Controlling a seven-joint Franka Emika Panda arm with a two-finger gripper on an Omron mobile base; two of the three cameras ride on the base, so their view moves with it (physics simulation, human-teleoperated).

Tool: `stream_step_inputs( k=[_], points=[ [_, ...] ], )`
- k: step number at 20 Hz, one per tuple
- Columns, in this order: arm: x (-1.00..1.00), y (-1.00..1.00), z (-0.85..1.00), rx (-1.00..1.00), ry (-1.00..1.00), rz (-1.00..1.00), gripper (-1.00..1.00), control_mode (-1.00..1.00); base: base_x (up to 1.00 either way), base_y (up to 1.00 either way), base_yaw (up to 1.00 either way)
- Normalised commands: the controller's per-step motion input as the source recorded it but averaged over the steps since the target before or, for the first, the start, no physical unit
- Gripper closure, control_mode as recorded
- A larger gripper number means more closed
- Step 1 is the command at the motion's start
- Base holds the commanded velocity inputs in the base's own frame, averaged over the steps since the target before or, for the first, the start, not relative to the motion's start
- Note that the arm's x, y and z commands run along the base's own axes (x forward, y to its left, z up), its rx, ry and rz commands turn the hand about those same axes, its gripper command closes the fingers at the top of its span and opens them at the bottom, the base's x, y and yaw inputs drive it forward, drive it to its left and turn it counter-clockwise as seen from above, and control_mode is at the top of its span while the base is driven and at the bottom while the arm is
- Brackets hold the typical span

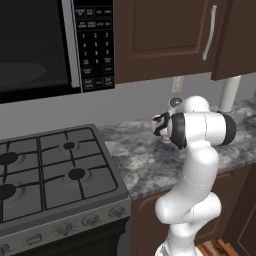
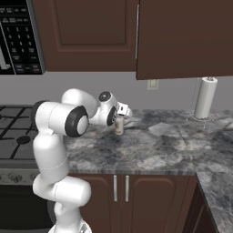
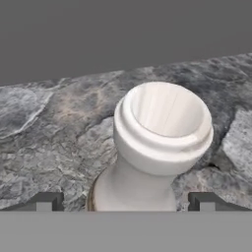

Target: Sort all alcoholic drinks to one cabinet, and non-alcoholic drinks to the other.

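Observation:
A slim pale bottle point(image 3: 147, 147) with a white open mouth, one of the alcoholic drinks, stands upright on the granite counter point(image 2: 154, 145). My gripper point(image 3: 125, 202) is open, with one dark fingertip on each side of the bottle's neck and not touching it. From the right base view the gripper point(image 2: 124, 110) hovers just above the bottle point(image 2: 119, 126), close to the back wall. A dark brown wall cabinet point(image 2: 86, 32) hangs overhead, and its neighbour's door point(image 2: 182, 36) juts forward. The non-alcoholic drinks are out of view.
A paper towel roll point(image 2: 204, 98) stands at the back right of the counter. To the left are a gas stove point(image 1: 50, 170) and above it a microwave point(image 1: 40, 45). A silver bar handle point(image 1: 210, 32) runs down the cabinet door.

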Motion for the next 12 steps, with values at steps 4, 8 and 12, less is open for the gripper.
stream_step_inputs(
  k=[4,8,12],
  points=[
    [0.05,-0.01,-0.07,0.0,-0.01,0.0,-1.0,-1.0,0.0,0.0,0.0],
    [0.0,0.0,-0.03,0.0,-0.12,0.02,-1.0,-1.0,0.0,0.0,0.0],
    [0.0,-0.03,0.0,0.01,-0.21,0.03,-1.0,-1.0,0.0,0.0,0.0]
  ],
)
